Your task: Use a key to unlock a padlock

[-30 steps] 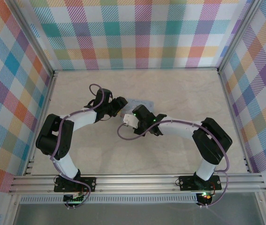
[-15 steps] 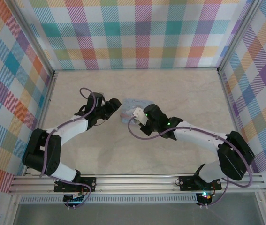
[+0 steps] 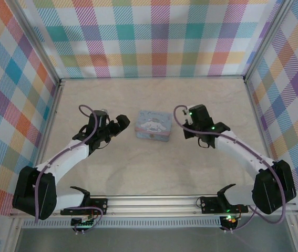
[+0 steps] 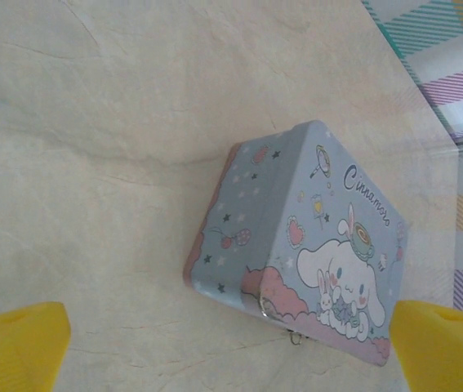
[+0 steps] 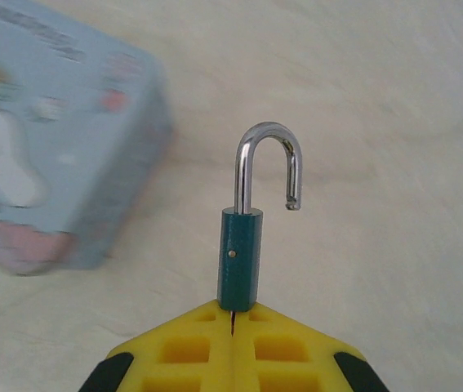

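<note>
Clearly unlocked, the small teal metal padlock (image 5: 240,257) shows its silver shackle (image 5: 268,129) free at one end. The right gripper (image 5: 233,327) clenches its body, right of the pale blue cartoon-printed tin (image 3: 154,125). The left gripper (image 3: 123,122) is spread wide, facing this tin.
</note>
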